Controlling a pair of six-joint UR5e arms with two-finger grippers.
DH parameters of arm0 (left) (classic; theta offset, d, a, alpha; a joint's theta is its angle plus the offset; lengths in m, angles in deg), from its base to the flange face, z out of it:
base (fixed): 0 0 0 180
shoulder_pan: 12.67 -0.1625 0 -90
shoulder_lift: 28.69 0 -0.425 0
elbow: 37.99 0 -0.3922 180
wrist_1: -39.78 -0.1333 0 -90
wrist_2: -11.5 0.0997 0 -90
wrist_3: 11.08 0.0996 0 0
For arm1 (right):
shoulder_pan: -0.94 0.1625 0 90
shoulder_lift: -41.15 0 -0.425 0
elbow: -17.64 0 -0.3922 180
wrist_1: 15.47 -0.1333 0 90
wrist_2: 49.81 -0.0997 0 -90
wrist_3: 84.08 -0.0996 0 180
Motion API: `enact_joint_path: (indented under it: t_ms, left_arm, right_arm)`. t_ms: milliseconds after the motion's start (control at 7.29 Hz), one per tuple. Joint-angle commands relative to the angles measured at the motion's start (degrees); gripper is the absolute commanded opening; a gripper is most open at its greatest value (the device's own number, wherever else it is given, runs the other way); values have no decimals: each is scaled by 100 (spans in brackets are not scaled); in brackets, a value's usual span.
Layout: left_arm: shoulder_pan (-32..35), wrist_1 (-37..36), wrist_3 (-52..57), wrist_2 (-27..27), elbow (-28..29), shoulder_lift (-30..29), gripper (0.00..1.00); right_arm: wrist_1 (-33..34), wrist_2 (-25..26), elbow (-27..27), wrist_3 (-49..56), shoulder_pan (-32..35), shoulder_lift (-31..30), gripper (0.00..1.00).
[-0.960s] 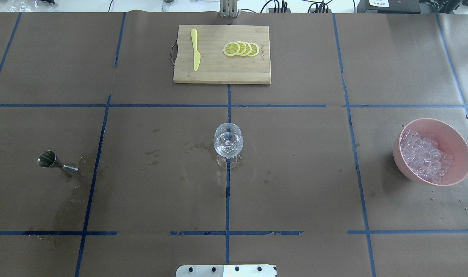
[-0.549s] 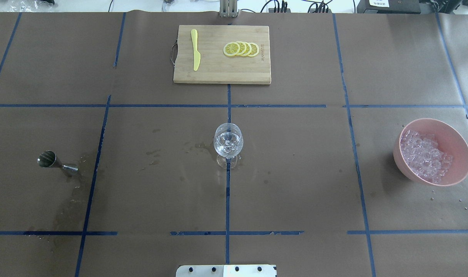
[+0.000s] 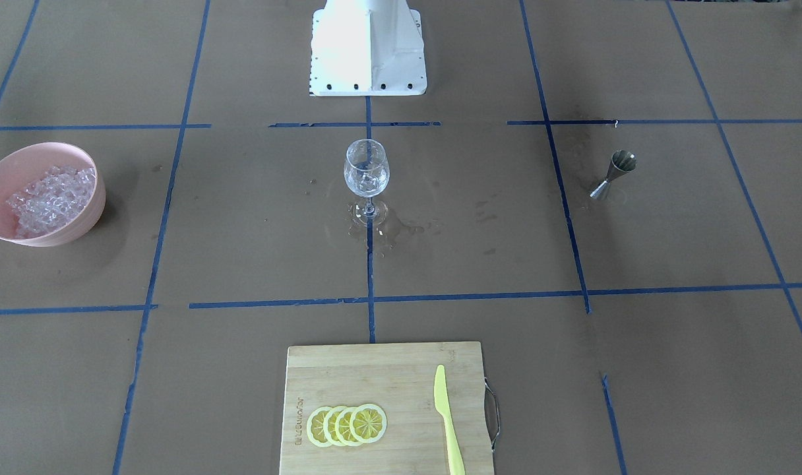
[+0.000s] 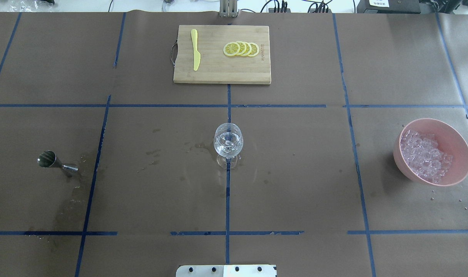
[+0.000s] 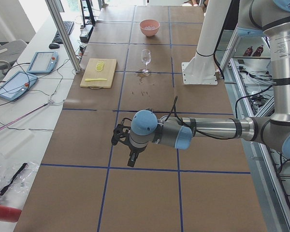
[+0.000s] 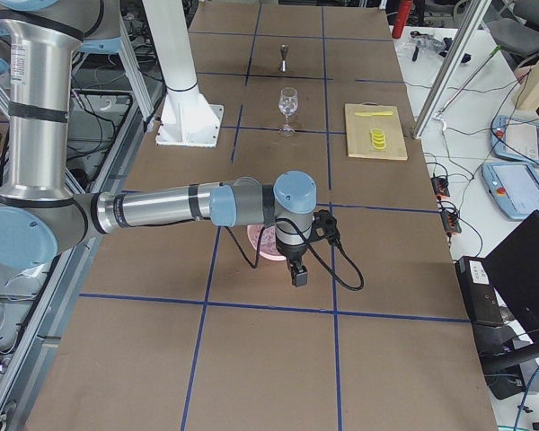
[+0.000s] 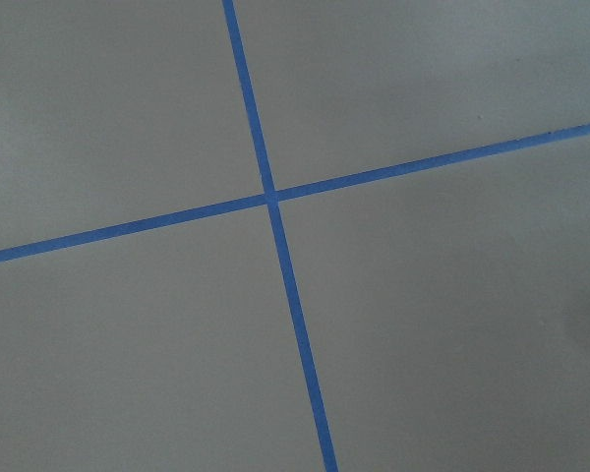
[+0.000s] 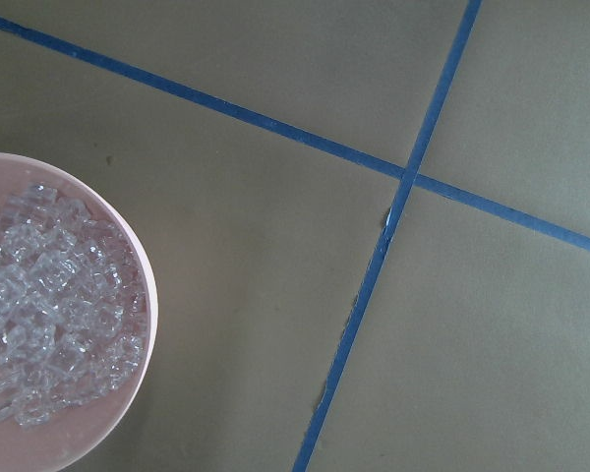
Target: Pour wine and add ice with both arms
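A clear wine glass point(image 4: 228, 143) stands upright at the table's middle, also seen from the front point(image 3: 367, 170); it holds clear, glassy contents. I cannot make out any wine as such. The ice point(image 4: 424, 156) is heaped in a pink bowl point(image 4: 462, 152) at the right. The right wrist view shows the ice point(image 8: 49, 324) at its lower left. My left gripper point(image 5: 131, 161) hangs over bare paper far from the glass; I cannot tell its state. My right gripper point(image 6: 297, 274) points down beside the bowl point(image 6: 259, 244); its state is also unclear.
A steel jigger point(image 4: 51, 161) stands at the left on a wet patch. A wooden cutting board point(image 4: 218, 73) at the far edge carries lemon slices point(image 4: 241, 49) and a yellow knife point(image 4: 195, 50). Damp stains surround the glass. The white robot base point(image 3: 368, 46) sits in front of it.
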Motion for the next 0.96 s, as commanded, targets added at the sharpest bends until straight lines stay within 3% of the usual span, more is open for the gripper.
enact_joint_path:
  t_ms: [0, 412, 549, 823]
  left_arm:
    - [-23, -6, 19, -21, -345, 256, 100]
    - [-58, -6, 27, 119, -250, 267, 100]
    - [-41, -23, 27, 546, -259, 276, 100]
    - [-6, -59, 36, 638, -294, 294, 100]
  right_arm:
    - [-1, -11, -1, -13, -6, 0, 100]
    - [-10, -90, 8, -224, -23, 0, 100]
    - [-10, -99, 8, -233, -23, -8, 100]
    - [-10, -134, -1, -242, -23, 0, 100]
